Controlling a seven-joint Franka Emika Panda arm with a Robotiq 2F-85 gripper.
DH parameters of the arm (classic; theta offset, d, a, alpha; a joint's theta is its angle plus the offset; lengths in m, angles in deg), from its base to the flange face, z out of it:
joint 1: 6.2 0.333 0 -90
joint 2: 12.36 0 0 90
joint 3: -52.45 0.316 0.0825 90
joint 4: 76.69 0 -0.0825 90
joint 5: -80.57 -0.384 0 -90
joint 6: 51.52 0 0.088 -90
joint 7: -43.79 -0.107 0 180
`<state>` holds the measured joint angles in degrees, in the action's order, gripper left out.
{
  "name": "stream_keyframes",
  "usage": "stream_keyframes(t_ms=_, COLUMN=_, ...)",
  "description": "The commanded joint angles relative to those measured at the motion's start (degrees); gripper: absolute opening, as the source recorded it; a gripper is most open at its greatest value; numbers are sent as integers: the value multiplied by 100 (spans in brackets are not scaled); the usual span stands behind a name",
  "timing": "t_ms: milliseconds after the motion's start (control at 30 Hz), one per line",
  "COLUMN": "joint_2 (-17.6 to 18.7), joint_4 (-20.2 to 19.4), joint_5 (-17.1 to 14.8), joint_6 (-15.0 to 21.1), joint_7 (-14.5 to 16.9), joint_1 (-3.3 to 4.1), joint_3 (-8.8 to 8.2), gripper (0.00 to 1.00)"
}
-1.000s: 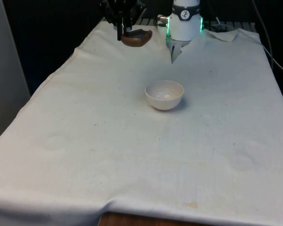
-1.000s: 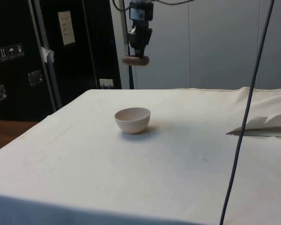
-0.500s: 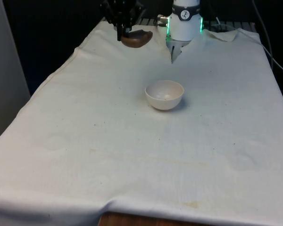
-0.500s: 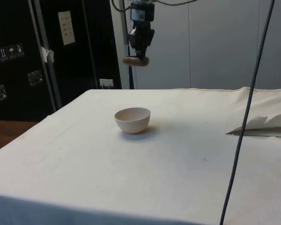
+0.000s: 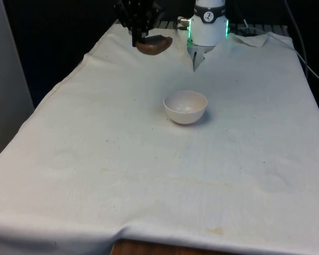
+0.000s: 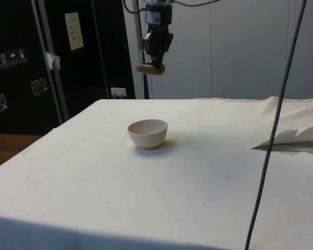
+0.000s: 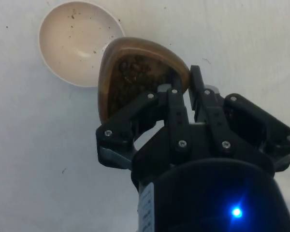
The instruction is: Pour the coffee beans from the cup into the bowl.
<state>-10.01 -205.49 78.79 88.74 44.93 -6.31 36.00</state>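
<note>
A brown wooden cup (image 5: 153, 44) (image 6: 151, 68) (image 7: 130, 72) with dark coffee beans inside hangs high above the table. My gripper (image 5: 136, 37) (image 6: 156, 61) (image 7: 182, 82) is shut on its rim, one finger inside and one outside. A white bowl (image 5: 185, 107) (image 6: 147, 133) (image 7: 77, 41) stands on the cloth at the table's middle, with only a few dark specks inside. The cup is well above the bowl and toward the front view's left of it; in the wrist view its edge overlaps the bowl's rim.
A white cloth (image 5: 149, 159) covers the whole table. A fold of cloth (image 6: 295, 138) lies raised near the robot's base. A dark cable (image 6: 274, 130) hangs across the side view.
The gripper with the cup has stayed at about the same height; the bowl has stayed in place.
</note>
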Motion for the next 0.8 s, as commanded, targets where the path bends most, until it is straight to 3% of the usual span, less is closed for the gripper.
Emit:
stream_keyframes(t_ms=0, joint_2=-29, joint_4=-63, joint_5=149, joint_6=132, joint_7=-155, joint_1=6, joint_3=-6, gripper=3)
stream_keyframes(t_ms=67, joint_2=-46, joint_4=-103, joint_5=206, joint_6=178, joint_7=-218, joint_1=11, joint_3=11, gripper=3)
stream_keyframes(t_ms=100, joint_2=-11, joint_4=-57, joint_5=74, joint_6=92, joint_7=-92, joint_1=0, joint_3=23, gripper=3)
stream_keyframes(t_ms=133, joint_2=-52, joint_4=-120, joint_5=241, joint_6=195, joint_7=-246, joint_1=11, joint_3=17, gripper=3)
stream_keyframes(t_ms=367, joint_2=-63, joint_4=-201, joint_5=458, joint_6=315, joint_7=-493, joint_1=11, joint_3=80, gripper=3)
stream_keyframes(t_ms=400, joint_2=-40, joint_4=-160, joint_5=332, joint_6=235, joint_7=-378, joint_1=6, joint_3=92, gripper=3)
stream_keyframes(t_ms=433, joint_2=-63, joint_4=-206, joint_5=493, joint_6=338, joint_7=-533, joint_1=11, joint_3=86, gripper=3)
stream_keyframes(t_ms=667, joint_2=-17, joint_4=-258, joint_5=796, joint_6=476, joint_7=-859, joint_1=6, joint_3=132, gripper=3)
stream_keyframes(t_ms=700, joint_2=-34, joint_4=-241, joint_5=647, joint_6=378, joint_7=-716, joint_1=6, joint_3=149, gripper=3)
stream_keyframes(t_ms=733, joint_2=0, joint_4=-264, joint_5=882, joint_6=504, joint_7=-951, joint_1=6, joint_3=138, gripper=3)
stream_keyframes(t_ms=767, joint_2=6, joint_4=-264, joint_5=922, joint_6=510, joint_7=-997, joint_1=6, joint_3=138, gripper=3)
